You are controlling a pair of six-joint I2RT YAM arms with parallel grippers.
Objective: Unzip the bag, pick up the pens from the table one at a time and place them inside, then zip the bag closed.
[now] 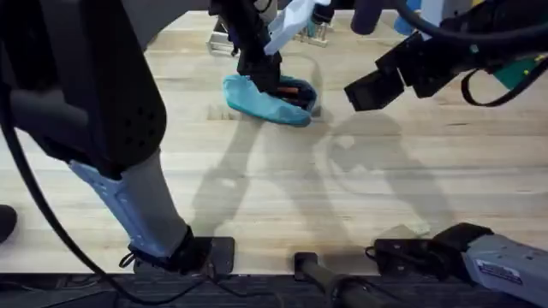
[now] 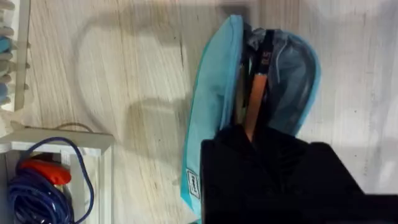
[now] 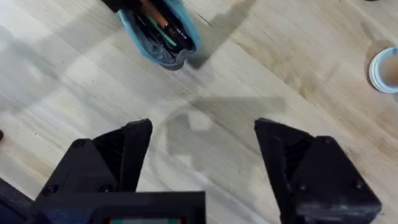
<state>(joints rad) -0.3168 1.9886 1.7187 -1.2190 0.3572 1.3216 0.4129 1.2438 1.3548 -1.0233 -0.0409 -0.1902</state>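
From overhead, the light-blue bag (image 1: 267,100) lies on the wooden desk (image 1: 282,188) toward the far side, a little left of the middle; its top is open, with something orange and dark showing inside at the right end; the left hand (image 1: 267,79) comes down from above onto the open top of the bag, its black fingers reaching into the mouth; whether those fingers are apart or together I cannot tell here; the right hand (image 1: 377,88) hangs above the desk to the right of the bag, apart from it; behind the bag, at the far edge, stands a small white rack (image 1: 224,38) with some things in it.

In the left wrist view, the bag (image 2: 214,99) gapes open along its zipper; an orange pen (image 2: 254,102) lies lengthwise in the opening, one end running under the black body of the left hand (image 2: 249,140); the hand's fingertips are hidden by its own housing, so their state cannot be told; a small label sits on the bag's outer side; beside the bag, across bare desk (image 2: 143,93), a white tray (image 2: 93,162) holds a coiled blue cable (image 2: 37,196) and something red.

In the right wrist view, the right hand (image 3: 202,162) has its two black fingers (image 3: 127,155) spread wide apart with nothing between them, bare desk (image 3: 205,118) beneath; the open bag (image 3: 158,34) lies farther off, dark and orange pens (image 3: 163,26) visible inside; a small round white-rimmed object (image 3: 384,70) sits at the edge of the view.
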